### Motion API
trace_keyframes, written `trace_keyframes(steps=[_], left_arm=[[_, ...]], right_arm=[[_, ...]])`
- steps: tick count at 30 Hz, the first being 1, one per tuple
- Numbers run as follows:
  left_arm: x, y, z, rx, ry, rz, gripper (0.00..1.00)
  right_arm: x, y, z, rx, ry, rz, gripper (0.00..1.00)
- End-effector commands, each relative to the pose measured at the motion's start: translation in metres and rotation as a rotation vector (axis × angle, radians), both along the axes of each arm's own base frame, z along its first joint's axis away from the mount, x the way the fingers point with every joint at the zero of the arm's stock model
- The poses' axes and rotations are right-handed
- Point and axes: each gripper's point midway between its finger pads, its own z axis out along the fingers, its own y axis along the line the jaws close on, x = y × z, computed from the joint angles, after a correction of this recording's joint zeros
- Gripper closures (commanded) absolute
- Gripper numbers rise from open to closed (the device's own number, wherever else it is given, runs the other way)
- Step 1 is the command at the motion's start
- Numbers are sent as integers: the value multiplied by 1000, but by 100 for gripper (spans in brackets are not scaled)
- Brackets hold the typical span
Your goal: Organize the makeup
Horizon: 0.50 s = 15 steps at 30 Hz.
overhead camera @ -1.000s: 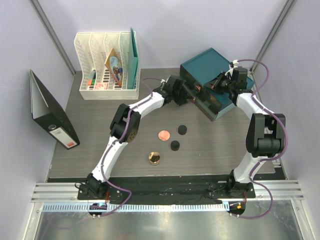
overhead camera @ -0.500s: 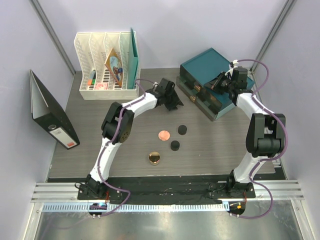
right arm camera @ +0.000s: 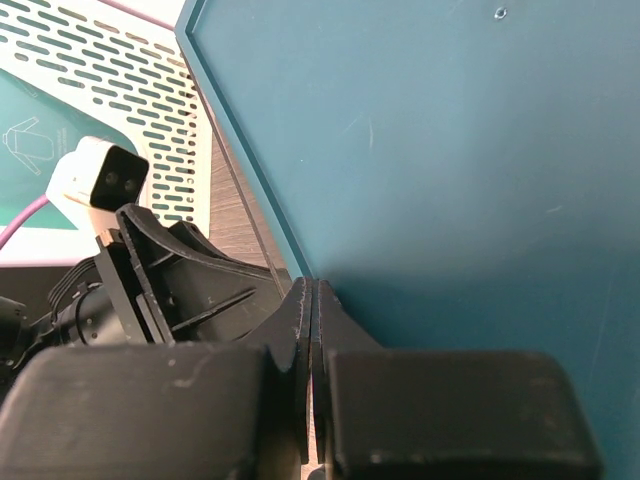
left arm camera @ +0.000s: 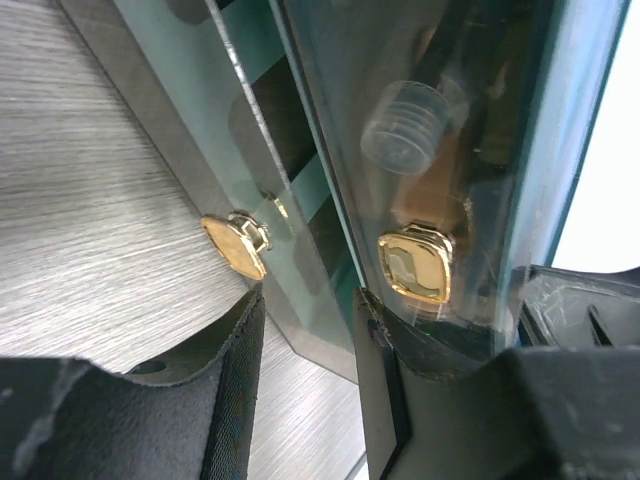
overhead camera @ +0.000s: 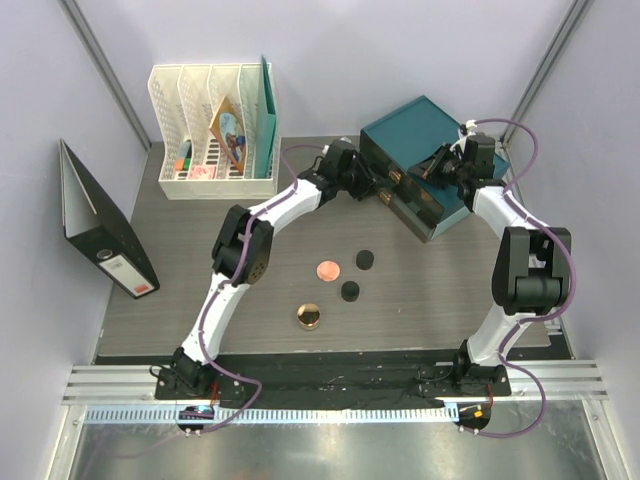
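Left gripper [left arm camera: 307, 305] sits open right at the drawer box's [overhead camera: 415, 128] gold knobs [left arm camera: 415, 265], right gripper [right arm camera: 312, 290] is pinched shut at its top, jar [overhead camera: 308, 317] and compact [overhead camera: 328, 270] loose on the table [overhead camera: 430, 290].

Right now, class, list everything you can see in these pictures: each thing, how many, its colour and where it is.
Table: one, grey wood grain, under everything.
Drawer box: one, teal, far right; gold handles on its drawer fronts.
Coral compact: one, round, table centre.
Black pots: two, right of the compact, apart from each other.
Gold jar: one, nearer the arms than the compact.
File rack: one, white, far left, holding a teal folder.
Binder: one, black, standing by the left wall.
Left pincer: open, at the drawer fronts.
Right pincer: shut, at the box's top.
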Motion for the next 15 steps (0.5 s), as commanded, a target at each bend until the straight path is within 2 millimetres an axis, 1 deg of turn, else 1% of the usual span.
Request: trace_keyframes(steps=[1, 3, 5, 8, 10, 15], left_arm=[[1, -1, 2, 12, 4, 0, 60], [-1, -2, -1, 19, 7, -3, 62], [-4, -5, -2, 23, 7, -13, 65], [-7, -8, -4, 35, -1, -22, 64], [-5, -7, -8, 41, 5, -15, 65], [-6, -15, -18, 56, 29, -15, 66]], right_arm=[[-90, -15, -140, -117, 537, -28, 99], [-90, -15, -141, -117, 537, -28, 99], [-90, -15, -141, -117, 538, -27, 99], [-90, -15, -141, -116, 538, -26, 99], [-89, -14, -141, -115, 537, -25, 99], [-90, -14, -141, -115, 538, -25, 99]])
